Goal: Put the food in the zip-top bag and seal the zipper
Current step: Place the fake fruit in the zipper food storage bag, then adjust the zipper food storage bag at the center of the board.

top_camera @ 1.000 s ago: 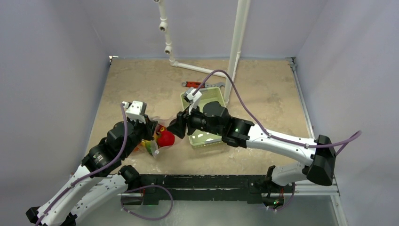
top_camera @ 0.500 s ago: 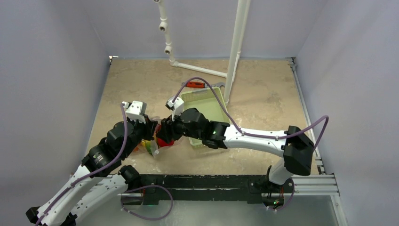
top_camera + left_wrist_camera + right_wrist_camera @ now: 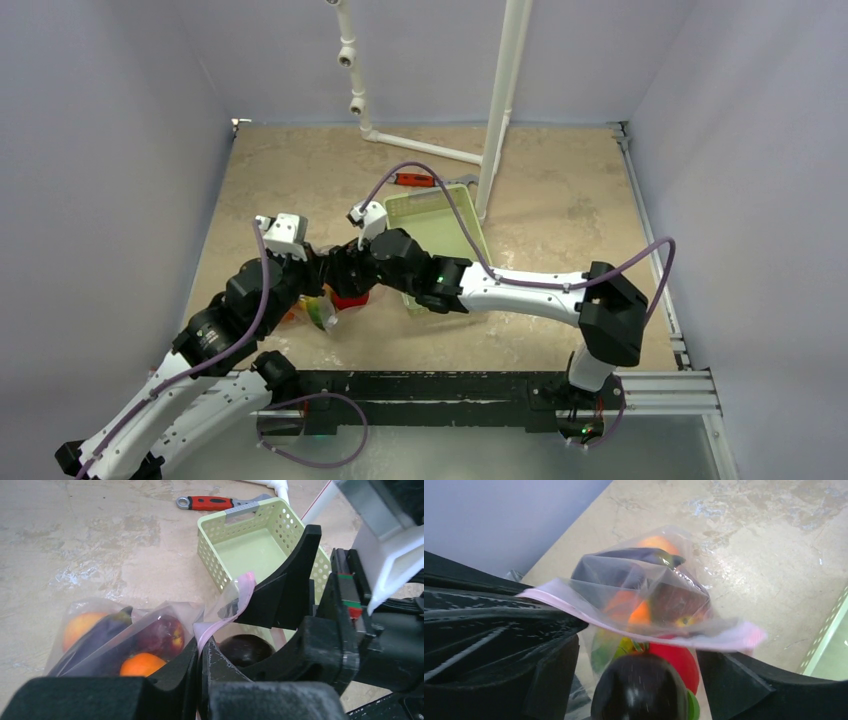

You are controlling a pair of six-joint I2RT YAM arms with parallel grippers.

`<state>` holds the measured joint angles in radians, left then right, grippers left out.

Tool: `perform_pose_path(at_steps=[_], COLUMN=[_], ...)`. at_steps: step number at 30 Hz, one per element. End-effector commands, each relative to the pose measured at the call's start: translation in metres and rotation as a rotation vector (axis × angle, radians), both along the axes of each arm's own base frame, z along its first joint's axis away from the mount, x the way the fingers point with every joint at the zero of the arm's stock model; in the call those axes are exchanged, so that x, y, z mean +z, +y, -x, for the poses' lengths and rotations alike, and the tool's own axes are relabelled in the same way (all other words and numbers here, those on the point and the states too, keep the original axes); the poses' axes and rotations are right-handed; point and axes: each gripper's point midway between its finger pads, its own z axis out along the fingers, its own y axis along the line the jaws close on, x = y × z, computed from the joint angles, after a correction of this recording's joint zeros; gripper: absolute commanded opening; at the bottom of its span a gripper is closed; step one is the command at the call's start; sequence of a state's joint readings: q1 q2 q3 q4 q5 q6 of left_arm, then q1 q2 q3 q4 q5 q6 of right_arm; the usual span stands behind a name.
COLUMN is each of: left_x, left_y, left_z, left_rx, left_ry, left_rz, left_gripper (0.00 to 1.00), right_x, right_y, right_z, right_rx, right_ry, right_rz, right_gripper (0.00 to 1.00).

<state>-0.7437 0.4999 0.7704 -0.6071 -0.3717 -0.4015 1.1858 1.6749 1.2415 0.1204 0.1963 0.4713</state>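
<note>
Pinching the narrow pale pink zipper strip point(image 3: 243, 587) between its pressed-together fingers, my left gripper point(image 3: 201, 647) holds up one lip of the clear, crinkly zip-top bag point(image 3: 100, 625). The bag lies on the beige worktop point(image 3: 75, 540), near the light green plastic basket point(image 3: 212, 562). Inside it I see an orange piece point(image 3: 135, 664), a long dark purple piece point(image 3: 95, 635) and a red apple point(image 3: 162, 635). My right gripper point(image 3: 641, 640) is spread at the mouth, straddling a dark rounded piece point(image 3: 636, 690) and a red plastic tomato point(image 3: 679, 667). I cannot tell whether either is past the strip. I judge this the loading step, near its end. Next I would nudge both fully inside, back the right gripper out without dragging the lip, then press the zipper shut along its width.
</note>
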Motion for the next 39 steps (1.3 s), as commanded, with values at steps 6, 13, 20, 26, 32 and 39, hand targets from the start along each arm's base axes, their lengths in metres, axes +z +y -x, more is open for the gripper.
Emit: perform_pose_path(at_steps=[6,13,20,26,32,39], left_x=[0.008,0.007,0.006,0.006,0.006,0.006], left_y=[-0.005,-0.004,-0.005,-0.005,-0.006,-0.006], left_z=[-0.002,-0.002,-0.003,-0.003,-0.003,-0.003], left_rx=[-0.007,-0.005,-0.004,-0.004,-0.007,-0.009], left_ry=[-0.024,-0.022,-0.018,-0.017,-0.017,-0.014], left_rz=[0.042,0.040,0.037,0.038,0.036,0.036], left_gripper=[0.00,0.00,0.00,0.00,0.00,0.00], right_x=[0.046,0.066,0.090,0.083,0.062,0.024], right_y=[0.001,-0.018,-0.047,-0.066,-0.082,-0.093], right_z=[-0.016,-0.014,-0.008,-0.001,0.010,0.018], right_rx=[-0.103,-0.141,-0.181,-0.215,-0.217,-0.247], right_ry=[-0.038,-0.038,-0.034,0.026,0.090,0.173], right_rz=[-0.118,-0.153,-0.188,-0.172,-0.143,-0.097], right_gripper=[0.99,0.99,0.99,0.94,0.85,0.76])
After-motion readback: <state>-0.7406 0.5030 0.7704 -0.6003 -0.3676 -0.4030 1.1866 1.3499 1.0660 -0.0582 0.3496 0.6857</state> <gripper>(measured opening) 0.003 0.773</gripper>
